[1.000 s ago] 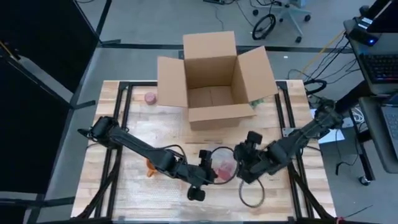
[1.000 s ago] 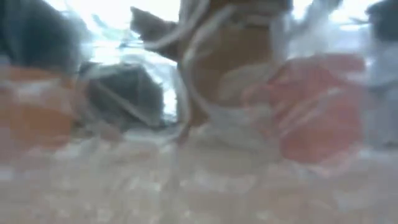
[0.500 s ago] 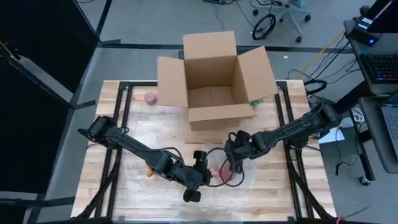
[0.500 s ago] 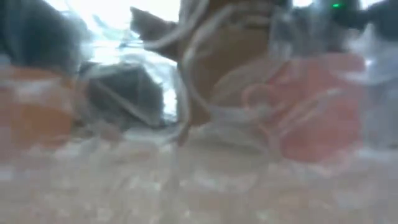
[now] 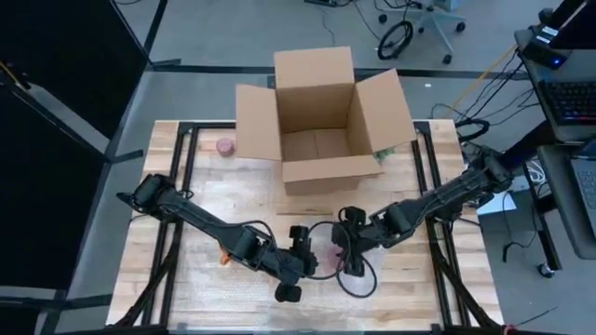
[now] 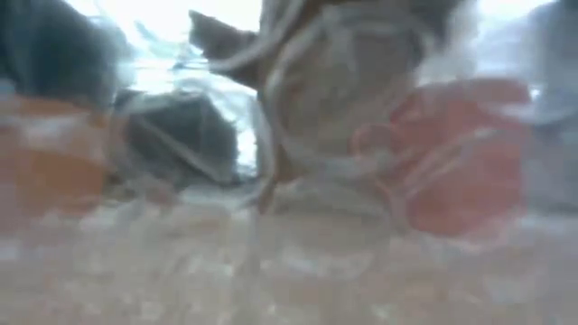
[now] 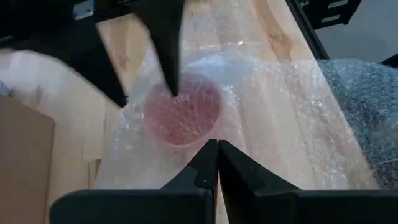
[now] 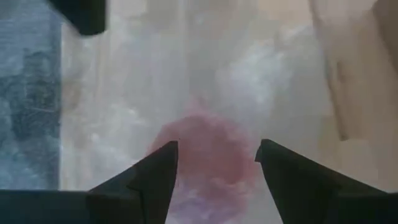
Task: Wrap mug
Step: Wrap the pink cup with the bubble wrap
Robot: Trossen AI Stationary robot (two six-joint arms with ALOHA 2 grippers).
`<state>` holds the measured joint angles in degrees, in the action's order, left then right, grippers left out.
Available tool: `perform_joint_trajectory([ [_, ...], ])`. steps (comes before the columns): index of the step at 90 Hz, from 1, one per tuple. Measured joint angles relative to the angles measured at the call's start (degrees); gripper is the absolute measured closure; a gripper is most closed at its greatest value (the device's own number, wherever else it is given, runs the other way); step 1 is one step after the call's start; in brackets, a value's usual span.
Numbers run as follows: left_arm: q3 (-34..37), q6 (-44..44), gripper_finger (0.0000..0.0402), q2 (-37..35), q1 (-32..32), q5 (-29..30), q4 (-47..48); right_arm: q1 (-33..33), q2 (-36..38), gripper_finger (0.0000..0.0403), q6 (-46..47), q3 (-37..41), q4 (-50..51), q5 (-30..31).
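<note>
On the wooden table (image 5: pixel 410 279), the left claw (image 7: pixel 216 163) pinches bubble wrap (image 7: pixel 292 118) shut; the right claw (image 8: pixel 216 163) gapes over the pink mug (image 8: pixel 205 155). Cardboard box (image 5: pixel 321 116) at twelve o'clock.

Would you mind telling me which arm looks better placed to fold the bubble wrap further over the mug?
Probably the right. The right gripper is open, its fingers straddling the wrapped pink mug. The left gripper is shut, seemingly pinching the bubble wrap edge.

Right end effector (image 8: pixel 214 168) hangs with its dark fingers (image 8: pixel 149 177) spread apart, and between them a pink mug (image 8: pixel 208 155) shows blurred under cloudy bubble wrap (image 8: pixel 249 68).
</note>
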<state>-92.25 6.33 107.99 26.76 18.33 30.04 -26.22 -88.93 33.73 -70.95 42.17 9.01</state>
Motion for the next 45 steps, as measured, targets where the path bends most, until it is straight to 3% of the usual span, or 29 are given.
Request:
perform_joint_trajectory([
  [18, 0.0, 0.73, 0.0402, 1.15, 0.0, -0.02, -0.67, -1.57, -0.65, 0.019, 6.04, 0.63, 7.32, 7.58],
  [45, 0.0, 0.87, 0.0402, 1.93, 0.0, -0.35, -0.93, -1.37, -5.68, 0.019, 6.16, 1.22, 5.27, 4.18],
])
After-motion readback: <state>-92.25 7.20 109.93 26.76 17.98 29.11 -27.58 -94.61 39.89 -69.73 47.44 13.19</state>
